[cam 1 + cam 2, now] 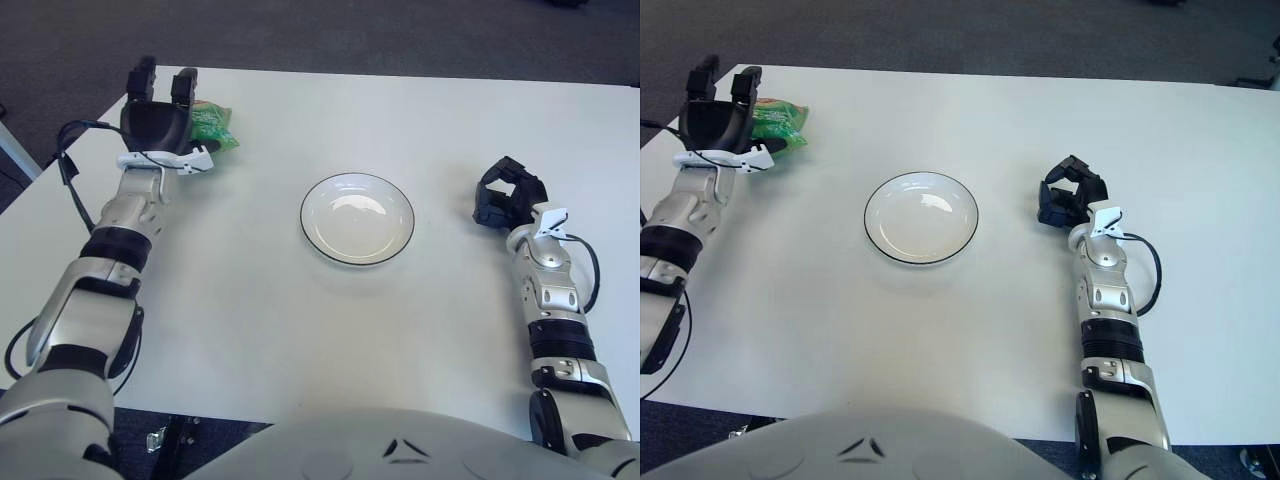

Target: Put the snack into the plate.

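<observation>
the left hand (158,112) sits at the far left corner of the worktop (250,300), back toward the camera, 2 fingers (141,76) pointing up and spread, gripping nothing. the snack (212,126) lies just to the hand's right and slightly behind it, close against the palm edge; whether they touch i cannot tell. with the fingers released and the pack flat on the worktop, this looks like a hand lined up beside the pack for a grasp not yet made

the snack is a small green packet with pale print, crinkled and soft-looking, partly hidden by the hand; it will likely deform when squeezed

the plate (357,218), white with a dark rim and bare inside, stands well to the right of the left hand and nearer the robot, between the 2 hands. the right hand (506,194) shows to the plate's right, fingers curled in, holding nothing, out of the path from snack to plate
</observation>
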Robot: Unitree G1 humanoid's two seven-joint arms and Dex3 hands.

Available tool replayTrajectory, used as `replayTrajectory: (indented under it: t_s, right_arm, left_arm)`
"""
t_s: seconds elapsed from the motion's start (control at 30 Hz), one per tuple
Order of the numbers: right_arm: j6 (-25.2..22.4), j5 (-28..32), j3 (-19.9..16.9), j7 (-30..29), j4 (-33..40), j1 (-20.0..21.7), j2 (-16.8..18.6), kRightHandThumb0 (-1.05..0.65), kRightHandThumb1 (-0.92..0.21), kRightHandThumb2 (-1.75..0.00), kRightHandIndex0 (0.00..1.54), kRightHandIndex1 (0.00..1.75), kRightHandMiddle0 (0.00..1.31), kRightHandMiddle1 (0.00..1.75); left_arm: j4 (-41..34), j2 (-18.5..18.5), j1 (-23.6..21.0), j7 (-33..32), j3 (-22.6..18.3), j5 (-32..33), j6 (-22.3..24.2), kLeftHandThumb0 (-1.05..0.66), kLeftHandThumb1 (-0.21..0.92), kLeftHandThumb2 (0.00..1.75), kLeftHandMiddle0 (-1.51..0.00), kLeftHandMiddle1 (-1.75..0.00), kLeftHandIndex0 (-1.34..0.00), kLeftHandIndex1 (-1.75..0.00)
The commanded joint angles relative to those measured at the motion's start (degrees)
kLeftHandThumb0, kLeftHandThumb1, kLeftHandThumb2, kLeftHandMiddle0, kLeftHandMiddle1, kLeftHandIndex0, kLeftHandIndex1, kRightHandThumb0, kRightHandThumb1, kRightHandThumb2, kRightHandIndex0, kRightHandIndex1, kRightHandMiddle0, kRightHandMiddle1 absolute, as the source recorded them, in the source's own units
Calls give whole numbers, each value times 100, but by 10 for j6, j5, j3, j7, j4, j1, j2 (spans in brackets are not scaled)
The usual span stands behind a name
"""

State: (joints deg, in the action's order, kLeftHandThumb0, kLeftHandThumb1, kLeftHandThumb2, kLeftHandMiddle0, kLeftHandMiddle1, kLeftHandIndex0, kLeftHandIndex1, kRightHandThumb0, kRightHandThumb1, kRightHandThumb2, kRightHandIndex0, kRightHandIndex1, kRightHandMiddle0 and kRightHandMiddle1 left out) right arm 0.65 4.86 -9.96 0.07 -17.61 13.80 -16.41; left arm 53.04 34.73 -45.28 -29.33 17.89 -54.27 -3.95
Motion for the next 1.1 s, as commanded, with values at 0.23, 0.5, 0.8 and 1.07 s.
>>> replayTrajectory:
  t_s: [0.23,0.5,0.8,1.07]
  right_arm:
    - [-53,-15,19,6,-21,-45,13,-49,-29,-134,122,175,63,175]
    - [-60,-14,21,7,-8,-53,14,-49,-30,-133,119,175,63,175]
    - [-74,-19,24,-1,15,-67,15,-49,-30,-134,119,175,63,175]
    - [-78,-20,24,1,31,-78,16,-49,-28,-135,121,175,64,175]
  left_arm:
    - [120,-12,-73,43,49,26,-47,-105,92,33,0,0,0,0]
    - [226,-41,-95,70,88,29,-66,-105,92,40,0,0,-1,-1]
    - [228,-34,-94,118,92,58,-120,-104,92,46,-17,-12,0,-24]
    - [235,-46,-76,145,96,76,-116,-97,92,44,-10,-55,0,-47]
